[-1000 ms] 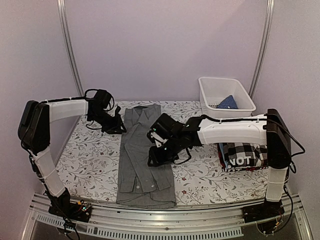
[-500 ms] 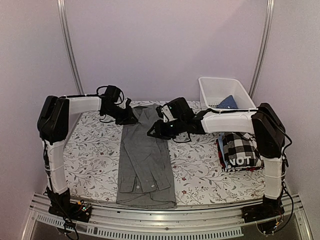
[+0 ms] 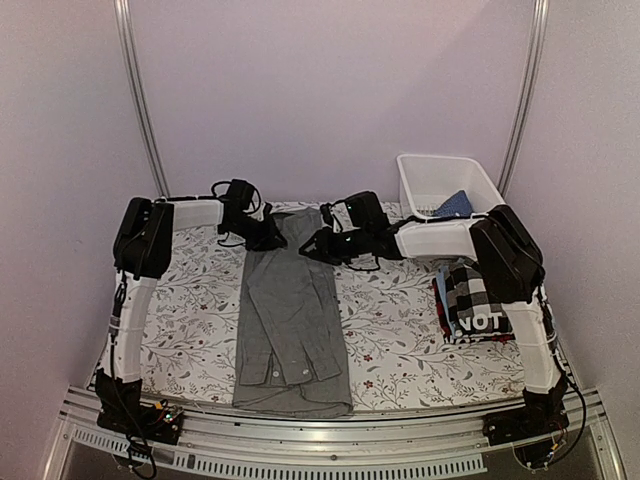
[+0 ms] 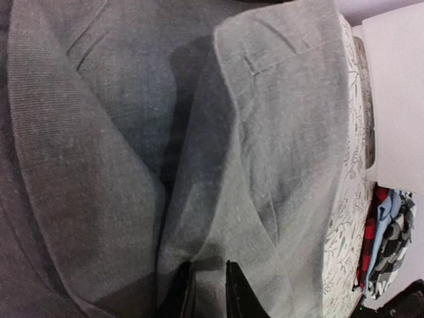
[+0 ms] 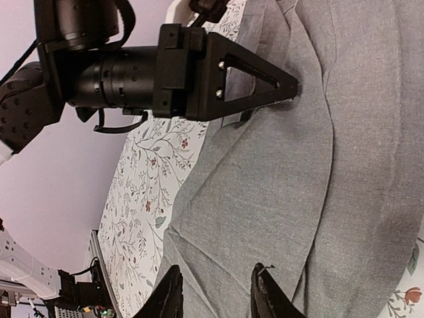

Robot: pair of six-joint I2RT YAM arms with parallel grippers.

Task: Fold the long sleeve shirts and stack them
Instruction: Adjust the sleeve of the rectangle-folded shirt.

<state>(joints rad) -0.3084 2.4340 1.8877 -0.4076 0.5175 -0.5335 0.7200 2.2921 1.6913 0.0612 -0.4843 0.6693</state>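
The left gripper [image 4: 208,271] is slightly open at the grey shirt's far end, the right gripper [image 5: 215,275] half-open over the same end.

From above, the collar end of the grey shirt [image 3: 292,320] shows between the left hand [image 3: 268,237] and the right hand [image 3: 315,245]. The right arm [image 3: 505,260] covers the far part of the stack of folded shirts [image 3: 482,308]. The basket [image 3: 418,190] wall hides most of a blue cloth [image 3: 456,205]. In both wrist views the bottom edge cuts off the hand's own fingers, and the shirt runs past the frame.
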